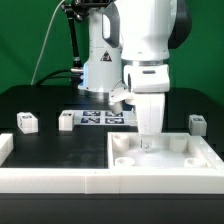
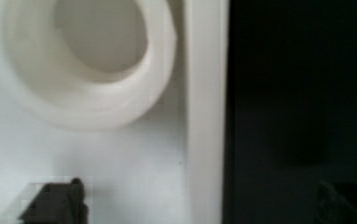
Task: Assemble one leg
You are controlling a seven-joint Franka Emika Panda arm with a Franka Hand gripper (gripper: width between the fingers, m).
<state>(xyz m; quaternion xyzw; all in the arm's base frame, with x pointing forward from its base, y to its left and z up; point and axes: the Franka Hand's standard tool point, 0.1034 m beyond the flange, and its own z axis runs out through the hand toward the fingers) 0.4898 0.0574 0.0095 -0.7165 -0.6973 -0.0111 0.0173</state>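
The gripper (image 1: 148,141), fingers apart and empty, straddles the rim of the tray (image 1: 60,176) near the table's front edge; lowering further could jam a fingertip and shove it.

A robotics lab: green backdrop (image 1: 25,40), black table (image 1: 40,100), the marker board (image 1: 100,118) (covered in fiducial tags).

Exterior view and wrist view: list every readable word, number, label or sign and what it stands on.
No words, brands or numbers are readable in either view.
Marker board: black-and-white square tags, patterns only, no text.
Leg at the exterior view's left: dark tag pattern, too small to read.
Leg at the exterior view's right: the same.
Tray: bare white in the wrist view.
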